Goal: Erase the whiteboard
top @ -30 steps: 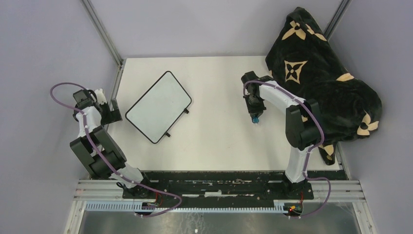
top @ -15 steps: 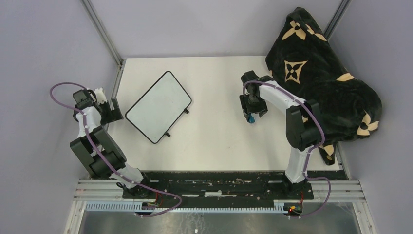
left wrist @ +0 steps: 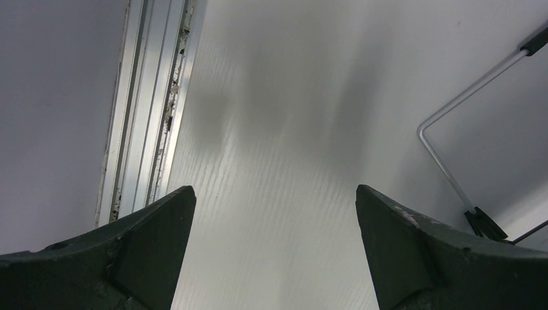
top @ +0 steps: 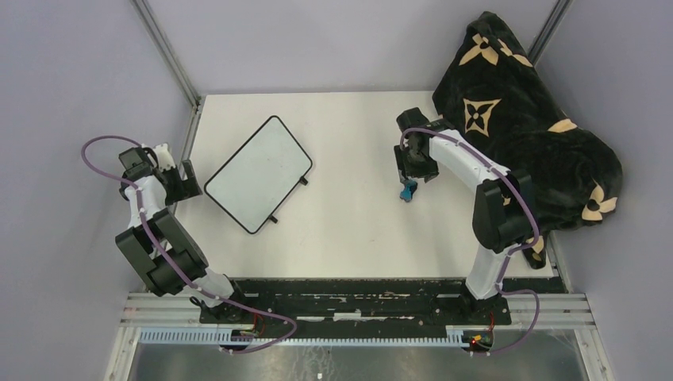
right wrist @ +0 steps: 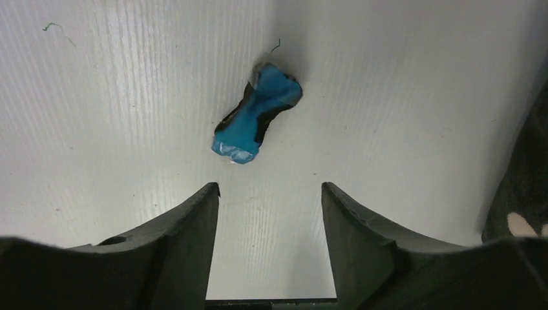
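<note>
The whiteboard (top: 258, 173), a black-framed blank white board, lies tilted on the left half of the table. The small blue eraser (top: 408, 190) lies on the table right of centre; in the right wrist view it (right wrist: 257, 113) lies just beyond the fingertips. My right gripper (top: 413, 171) is open and empty, just behind the eraser, also seen in the right wrist view (right wrist: 270, 188). My left gripper (top: 190, 181) is open and empty at the table's left edge, close to the whiteboard's left corner. In the left wrist view (left wrist: 276, 190) the board's wire stand (left wrist: 446, 161) shows at the right.
A black blanket with tan flower marks (top: 524, 119) is heaped at the table's right side, and its edge shows in the right wrist view (right wrist: 523, 194). An aluminium rail (left wrist: 145, 110) runs along the table's left edge.
My right gripper has let go of the blue eraser, opened and drawn back towards the far side. The eraser now lies on the table. The left arm has barely moved.
</note>
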Action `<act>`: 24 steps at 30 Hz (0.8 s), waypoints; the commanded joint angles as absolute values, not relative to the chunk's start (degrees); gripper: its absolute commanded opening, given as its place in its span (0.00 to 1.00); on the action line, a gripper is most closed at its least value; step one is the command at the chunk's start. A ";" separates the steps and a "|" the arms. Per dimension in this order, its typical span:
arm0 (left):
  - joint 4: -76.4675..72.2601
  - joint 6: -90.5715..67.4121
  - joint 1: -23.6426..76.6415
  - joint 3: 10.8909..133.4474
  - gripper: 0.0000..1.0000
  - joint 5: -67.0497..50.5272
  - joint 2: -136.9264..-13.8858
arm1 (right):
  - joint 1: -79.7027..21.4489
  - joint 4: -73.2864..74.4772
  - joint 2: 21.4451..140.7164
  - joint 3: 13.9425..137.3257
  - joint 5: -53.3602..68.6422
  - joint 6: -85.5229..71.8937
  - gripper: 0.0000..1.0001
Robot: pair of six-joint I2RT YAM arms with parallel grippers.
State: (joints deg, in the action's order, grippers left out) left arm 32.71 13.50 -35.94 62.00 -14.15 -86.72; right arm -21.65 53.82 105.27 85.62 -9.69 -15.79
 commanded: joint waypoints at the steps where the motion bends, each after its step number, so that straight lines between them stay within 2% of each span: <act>1: 31.79 12.98 -36.30 61.49 0.99 -16.16 -84.58 | -22.28 52.92 100.04 86.20 -14.83 -17.36 0.64; 4: 31.97 13.12 -36.30 61.64 0.99 -16.88 -84.64 | -21.23 43.89 94.42 80.04 -15.14 -17.67 0.74; 7: 31.87 12.63 -36.26 61.03 0.99 -19.74 -84.50 | -20.90 51.43 99.92 84.29 -13.10 -17.14 0.68; 13: 32.13 13.36 -36.25 60.93 0.99 -19.09 -83.61 | -20.91 45.68 94.39 79.95 -12.38 -17.97 0.72; 15: 32.07 13.84 -36.23 60.83 0.99 -18.75 -83.26 | -20.89 44.87 93.38 80.06 -11.97 -17.60 0.96; 16: 32.04 13.84 -36.29 60.80 0.99 -18.72 -83.19 | -20.92 44.79 93.08 80.21 -11.23 -17.05 0.99; 24: 32.47 13.62 -36.24 61.33 0.99 -19.07 -83.03 | -20.90 44.80 92.24 80.74 -11.46 -17.25 1.00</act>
State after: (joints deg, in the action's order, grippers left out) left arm 32.93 13.52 -35.94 60.64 -17.72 -85.36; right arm -20.99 46.89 94.56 79.61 -11.35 -16.86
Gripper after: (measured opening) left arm 0.993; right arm 0.998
